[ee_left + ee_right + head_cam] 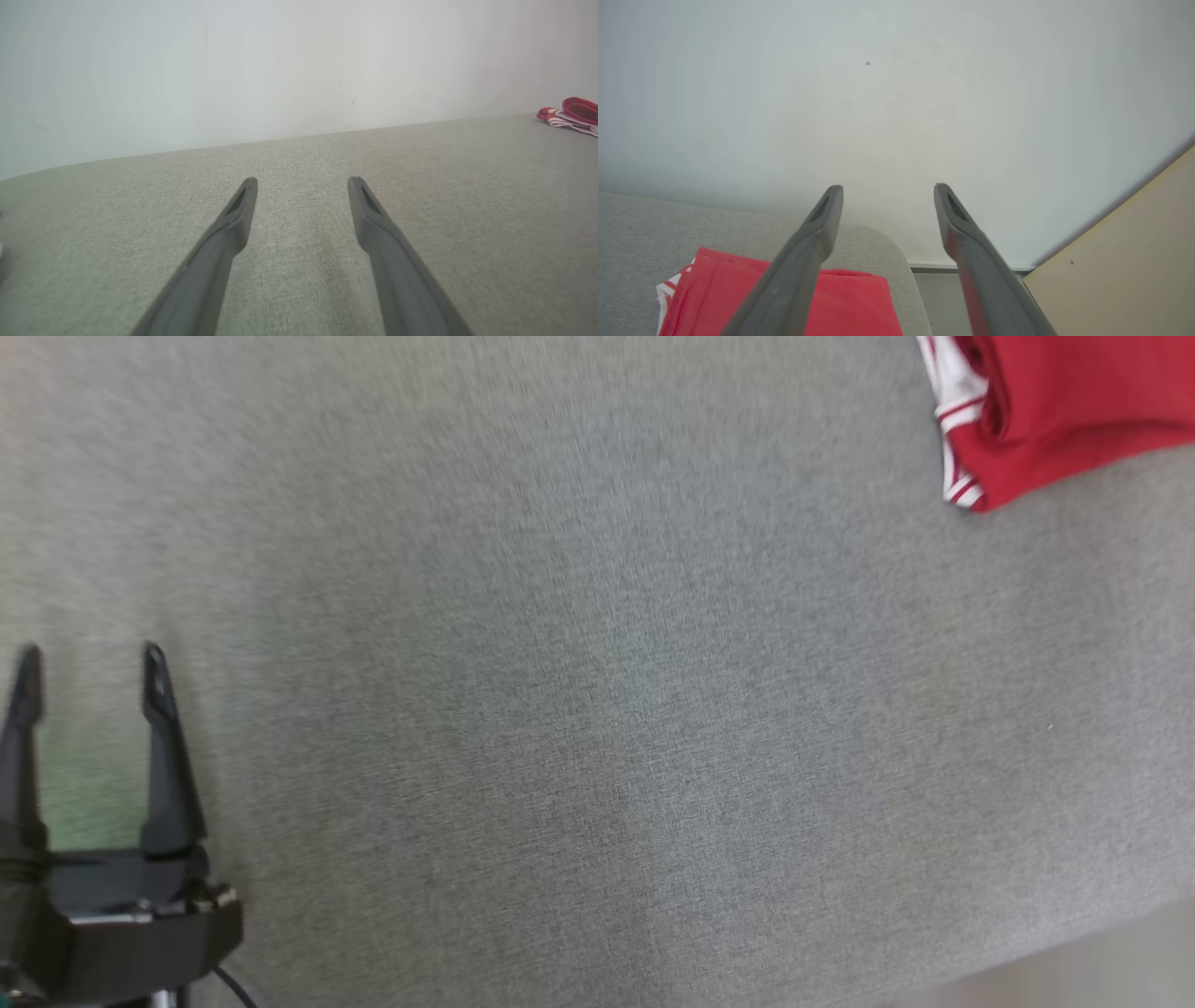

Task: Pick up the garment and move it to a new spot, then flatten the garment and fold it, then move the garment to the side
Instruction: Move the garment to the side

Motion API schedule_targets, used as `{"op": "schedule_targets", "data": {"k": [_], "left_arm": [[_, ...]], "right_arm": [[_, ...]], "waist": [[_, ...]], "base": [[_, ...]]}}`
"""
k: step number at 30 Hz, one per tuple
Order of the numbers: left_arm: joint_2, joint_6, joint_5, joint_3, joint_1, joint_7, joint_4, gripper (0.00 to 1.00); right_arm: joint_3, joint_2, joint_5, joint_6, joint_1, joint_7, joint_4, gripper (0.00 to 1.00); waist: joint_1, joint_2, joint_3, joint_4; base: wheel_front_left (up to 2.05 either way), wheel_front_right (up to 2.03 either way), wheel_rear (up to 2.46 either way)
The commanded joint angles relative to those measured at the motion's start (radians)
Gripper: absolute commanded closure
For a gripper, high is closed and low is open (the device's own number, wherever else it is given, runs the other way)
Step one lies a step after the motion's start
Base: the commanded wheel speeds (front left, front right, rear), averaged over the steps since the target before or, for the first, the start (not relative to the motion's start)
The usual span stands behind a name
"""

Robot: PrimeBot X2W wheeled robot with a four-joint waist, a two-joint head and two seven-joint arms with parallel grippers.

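Head view: left pincer (91,663) is noted at lower left, fingers spread apart, nothing held between them, over bare grey counter (597,709). Red garment (1055,411) with white-striped trim is noted at the counter's far right, folded into a compact stack and cut off by the frame's top and right edges. Frame slightly blurred.

Left wrist view: the same pincer's fingers are seen wide apart above the counter cloth. The garment is seen well apart from them, toward the far right edge, with a pale wall (233,70) behind.

Right wrist view: right pincer (888,189) is seen with fingers parted, nothing gripped. The garment lies below it, beside the counter's rounded corner. The red cloth is overlapped in the picture by one finger; the finger is well above it, not touching. Grey floor (1134,261) is seen past the corner.
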Motion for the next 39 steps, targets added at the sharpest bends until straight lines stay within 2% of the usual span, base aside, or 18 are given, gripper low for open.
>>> {"op": "schedule_targets", "data": {"k": [1,11,19,29,39], "left_arm": [[-0.009,0.001,-0.014,-0.006,0.019,-0.012,0.018,0.0],[-0.061,-0.007,-0.05,-0.041,0.071,-0.059,0.132,0.0],[-0.087,-0.005,-0.075,-0.039,0.119,-0.079,0.199,0.0],[-0.109,-0.005,-0.091,-0.025,0.158,-0.088,0.242,0.0],[-0.132,-0.022,-0.088,-0.027,0.174,-0.089,0.276,0.0]], "right_arm": [[-0.027,0.001,0.007,-0.003,0.039,-0.002,-0.026,0.0],[-0.176,0.029,-0.032,-0.003,0.324,-0.002,-0.233,0.0],[-0.238,0.082,-0.054,-0.003,0.581,-0.002,-0.385,0.0],[-0.341,0.176,-0.071,-0.003,0.861,0.005,-0.574,0.0],[-0.449,0.319,-0.131,-0.003,1.169,0.053,-0.814,0.0]], "waist": [[0.0001,-0.0001,-0.098,0.043],[0.0001,-0.0001,-0.277,0.105],[0.0001,-0.0001,-0.378,0.122],[0.0001,-0.0001,-0.448,0.129],[0.0001,-0.0001,-0.504,0.159]], "base": [[0.0,0.0,0.0],[0.0,0.0,0.0],[0.0,0.0,0.0],[0.0,0.0,0.0],[0.0,0.0,0.0]]}}
